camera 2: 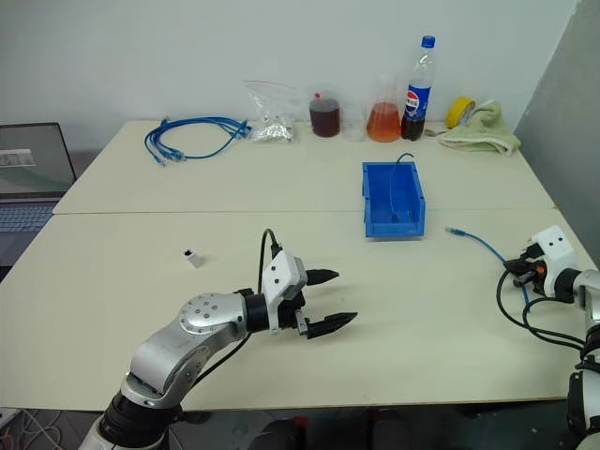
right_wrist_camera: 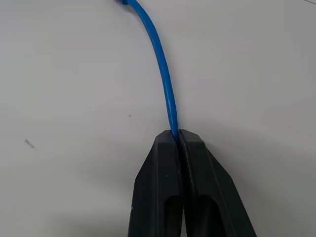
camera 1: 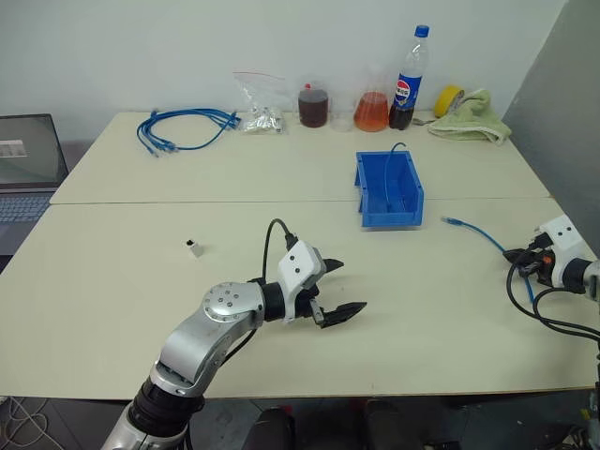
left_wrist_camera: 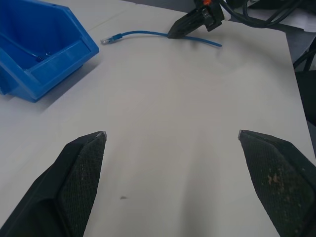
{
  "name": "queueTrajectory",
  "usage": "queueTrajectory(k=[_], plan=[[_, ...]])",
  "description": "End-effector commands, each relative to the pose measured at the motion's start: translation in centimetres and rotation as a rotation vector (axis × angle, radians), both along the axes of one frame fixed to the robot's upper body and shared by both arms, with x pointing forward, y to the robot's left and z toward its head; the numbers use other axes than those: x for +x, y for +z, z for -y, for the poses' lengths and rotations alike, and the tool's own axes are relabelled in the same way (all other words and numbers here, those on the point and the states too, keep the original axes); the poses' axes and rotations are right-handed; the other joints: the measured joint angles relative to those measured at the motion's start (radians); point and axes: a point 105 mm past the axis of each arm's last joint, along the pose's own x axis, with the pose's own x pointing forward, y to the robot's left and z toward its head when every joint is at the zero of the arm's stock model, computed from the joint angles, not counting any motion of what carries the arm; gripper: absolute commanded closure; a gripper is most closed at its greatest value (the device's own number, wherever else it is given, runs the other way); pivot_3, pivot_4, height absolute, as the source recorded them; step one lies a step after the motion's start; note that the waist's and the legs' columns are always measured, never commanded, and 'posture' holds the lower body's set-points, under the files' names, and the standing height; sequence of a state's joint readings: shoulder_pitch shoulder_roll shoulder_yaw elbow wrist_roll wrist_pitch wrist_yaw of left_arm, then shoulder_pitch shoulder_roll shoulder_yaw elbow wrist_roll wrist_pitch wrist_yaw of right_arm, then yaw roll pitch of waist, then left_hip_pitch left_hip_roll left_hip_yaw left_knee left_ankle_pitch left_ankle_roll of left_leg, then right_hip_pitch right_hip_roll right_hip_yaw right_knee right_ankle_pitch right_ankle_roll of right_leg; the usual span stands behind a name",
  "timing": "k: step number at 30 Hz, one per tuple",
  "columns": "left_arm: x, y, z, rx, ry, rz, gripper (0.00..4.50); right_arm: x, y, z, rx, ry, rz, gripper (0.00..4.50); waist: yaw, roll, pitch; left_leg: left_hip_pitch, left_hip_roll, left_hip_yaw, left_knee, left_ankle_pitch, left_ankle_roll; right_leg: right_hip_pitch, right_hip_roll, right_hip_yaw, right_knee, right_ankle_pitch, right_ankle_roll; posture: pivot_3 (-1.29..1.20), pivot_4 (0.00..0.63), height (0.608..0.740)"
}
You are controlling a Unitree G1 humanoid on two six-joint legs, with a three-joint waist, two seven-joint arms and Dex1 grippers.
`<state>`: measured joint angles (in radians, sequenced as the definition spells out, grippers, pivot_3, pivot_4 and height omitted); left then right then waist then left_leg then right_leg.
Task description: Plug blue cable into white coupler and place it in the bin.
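The blue cable (camera 1: 478, 234) lies on the table near its right edge, its clear plug (camera 1: 451, 222) pointing toward the bin (camera 1: 360, 183). My right gripper (right_wrist_camera: 177, 134) is shut on the cable partway along it, low over the tabletop. The bright-blue bin stands right of centre with a thin blue wire (camera 1: 389, 173) arching out of it. The tiny white coupler (camera 1: 194, 247) rests alone on the left part of the table. Over the front middle hovers my left gripper (camera 1: 352, 285), open and holding nothing, its fingers pointing right toward the cable.
Along the back edge are a coil of blue cables (camera 1: 183, 127), a plastic bag (camera 1: 261, 103), a dark jar (camera 1: 313, 106), an orange flask (camera 1: 372, 111), a cola bottle (camera 1: 410, 80) and a green towel (camera 1: 472, 120). A laptop (camera 1: 28, 164) sits at far left.
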<state>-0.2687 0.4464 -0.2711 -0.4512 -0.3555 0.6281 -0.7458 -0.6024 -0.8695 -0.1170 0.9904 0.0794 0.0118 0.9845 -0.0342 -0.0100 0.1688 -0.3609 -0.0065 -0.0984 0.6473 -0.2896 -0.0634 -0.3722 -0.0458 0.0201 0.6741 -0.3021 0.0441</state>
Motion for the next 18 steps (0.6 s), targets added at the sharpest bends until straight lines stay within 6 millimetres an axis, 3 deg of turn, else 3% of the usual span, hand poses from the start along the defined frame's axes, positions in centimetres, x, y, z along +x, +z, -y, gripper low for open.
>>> queueTrajectory(k=[1, 12, 18], plan=[[-0.6, 0.8, -0.3, -0.017, -0.025, 0.028, 0.0, -0.5, 0.5, -2.0, -0.06, 0.171, 0.008, 4.46, -0.001, 0.0, 0.0, 0.0, 0.0, 0.0, 0.0, 0.0, 0.0, 0.0, 0.0, 0.0, 0.0, 0.0, 0.0, 0.0, 0.15, 0.74], [-0.9, -0.3, -3.6, 0.054, 0.011, -0.017, 0.0, -3.7, 2.6, -7.2, -0.173, 0.514, 0.048, 4.46, 0.004, 0.002, 0.001, -0.002, 0.0, -0.002, 0.0, -0.002, 0.003, -0.001, -0.001, -0.001, 0.0, 0.0, 0.0, 0.0, 0.15, 0.74], [-1.6, -1.7, -6.0, 0.114, 0.047, -0.067, 0.0, -3.9, 2.7, -12.8, -0.24, 0.722, 0.139, 4.46, 0.0, 0.002, 0.001, -0.001, 0.001, -0.002, -0.001, -0.002, 0.003, -0.002, 0.0, -0.001, 0.001, 0.0, 0.0, 0.0, 0.15, 0.74]])
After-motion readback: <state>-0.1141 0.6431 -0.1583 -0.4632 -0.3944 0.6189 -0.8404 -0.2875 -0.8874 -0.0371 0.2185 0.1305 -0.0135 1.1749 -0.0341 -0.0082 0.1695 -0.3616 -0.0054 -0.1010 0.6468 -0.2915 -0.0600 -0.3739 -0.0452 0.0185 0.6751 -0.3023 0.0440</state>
